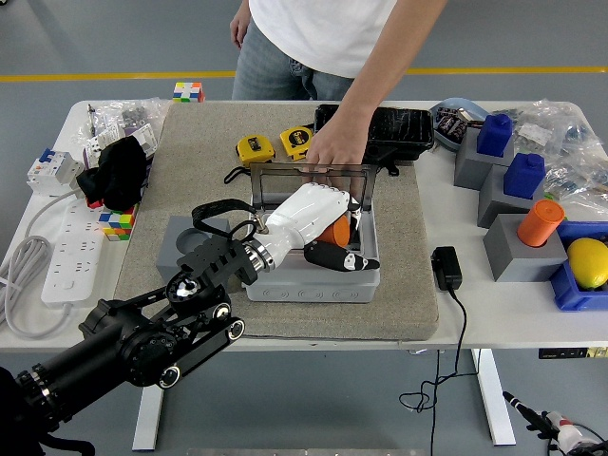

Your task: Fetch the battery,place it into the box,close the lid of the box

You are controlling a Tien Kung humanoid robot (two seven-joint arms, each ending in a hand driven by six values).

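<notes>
My left hand [318, 228] reaches into the grey box [313, 275] with its fingers curled around the orange battery [333, 229], while a person's hand [332, 147] holds the raised lid [309, 173].

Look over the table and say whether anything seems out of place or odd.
One thing stands out: a person's hand rests on the upright lid of the grey box while the robot's left hand reaches into it over an orange object. Both are working at the same box. Nothing looks spilled or broken.
</notes>
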